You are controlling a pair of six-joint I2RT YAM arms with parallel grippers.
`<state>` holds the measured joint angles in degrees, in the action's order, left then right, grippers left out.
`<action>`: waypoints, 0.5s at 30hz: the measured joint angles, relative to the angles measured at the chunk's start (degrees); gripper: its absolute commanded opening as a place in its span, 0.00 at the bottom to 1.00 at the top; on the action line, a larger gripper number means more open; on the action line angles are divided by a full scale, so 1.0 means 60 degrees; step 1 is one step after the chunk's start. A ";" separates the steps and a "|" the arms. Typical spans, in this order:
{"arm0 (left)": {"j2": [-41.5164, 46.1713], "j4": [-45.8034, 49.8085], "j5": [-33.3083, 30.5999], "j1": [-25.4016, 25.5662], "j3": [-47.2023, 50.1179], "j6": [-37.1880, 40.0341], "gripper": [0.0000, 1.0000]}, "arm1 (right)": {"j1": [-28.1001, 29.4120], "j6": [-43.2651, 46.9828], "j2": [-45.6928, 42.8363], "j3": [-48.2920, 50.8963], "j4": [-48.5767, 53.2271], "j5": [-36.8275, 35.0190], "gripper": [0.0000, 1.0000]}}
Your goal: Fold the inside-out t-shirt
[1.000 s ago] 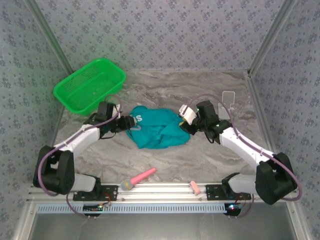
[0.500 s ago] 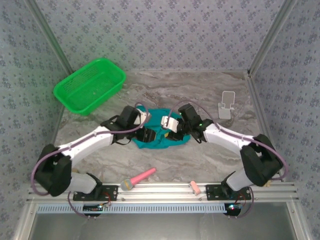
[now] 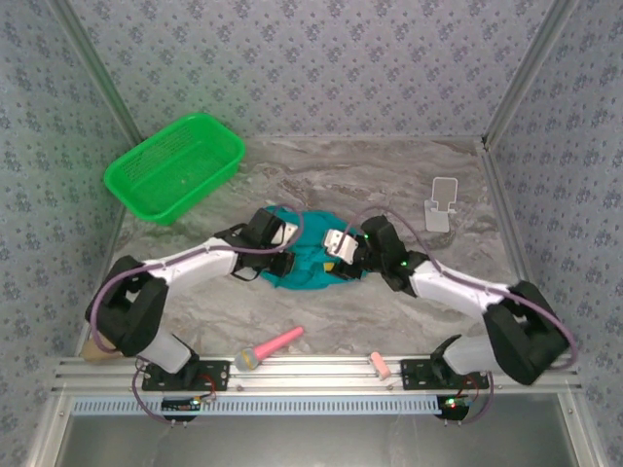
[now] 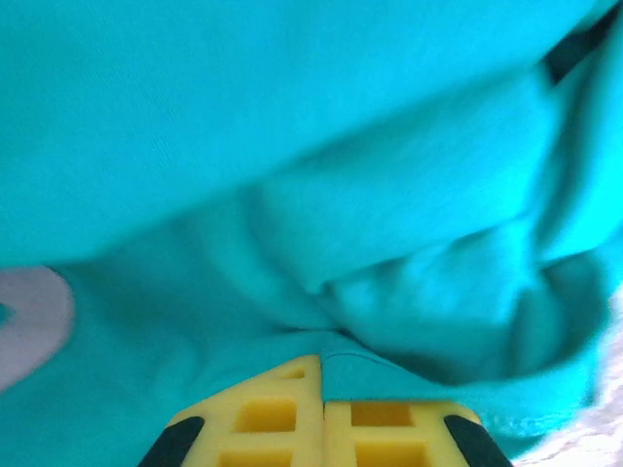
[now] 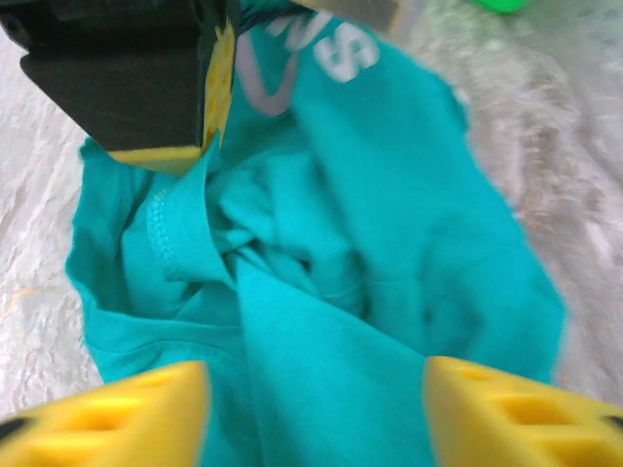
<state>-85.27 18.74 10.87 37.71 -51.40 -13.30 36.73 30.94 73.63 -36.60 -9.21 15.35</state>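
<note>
Left gripper (image 4: 322, 375): yellow pads were together, clamped on a raised fold of the plain teal soft-cloth t-shirt (image 3: 310, 270). Right gripper (image 5: 316, 384): fingers stood wide apart, empty, the cloth lying straight ahead between them. The shirt lay bunched mid-frame in the top view, longer left-to-right. Both arms stretched inward, wrists nearly meeting over it.

White lettering (image 5: 343, 53) printed on the teal t-shirt (image 5: 409, 243), seen ahead of the right claw (image 5: 316, 413) at the cloth's far end. A capital "S" reads clearly. The letter beside it is partly hidden, next to a pale looped outline (image 5: 268, 86).
</note>
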 measured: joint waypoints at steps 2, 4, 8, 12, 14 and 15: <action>0.0852 0.0025 0.0073 -0.0117 -0.0138 -0.0080 0.00 | -0.0062 -0.0758 -0.0510 -0.0415 0.0390 -0.0193 1.00; 0.1730 -0.0025 0.0204 -0.0164 -0.0248 -0.0215 0.00 | -0.0178 -0.1621 -0.0645 -0.1235 0.0973 -0.0080 1.00; 0.2772 -0.0255 0.0623 -0.0160 -0.0561 -0.0397 0.00 | -0.0576 -0.4615 -0.0692 -0.2619 0.1657 0.0433 1.00; 0.2688 -0.0288 0.0820 -0.0222 -0.0732 -0.0412 0.00 | -0.0987 -0.7788 -0.0699 -0.2998 0.2626 0.0353 0.82; 0.2557 -0.0204 0.0878 -0.0299 -0.0732 -0.0466 0.00 | -0.0357 -0.8298 -0.0699 -0.3016 0.3293 -0.0463 0.70; 0.2506 -0.0149 0.0914 -0.0357 -0.0732 -0.0477 0.00 | 0.0178 -0.8462 -0.0699 -0.3009 0.3566 -0.0841 0.61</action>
<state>-70.24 17.85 16.36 35.57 -55.79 -16.16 37.80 -19.84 69.43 -54.65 12.19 10.31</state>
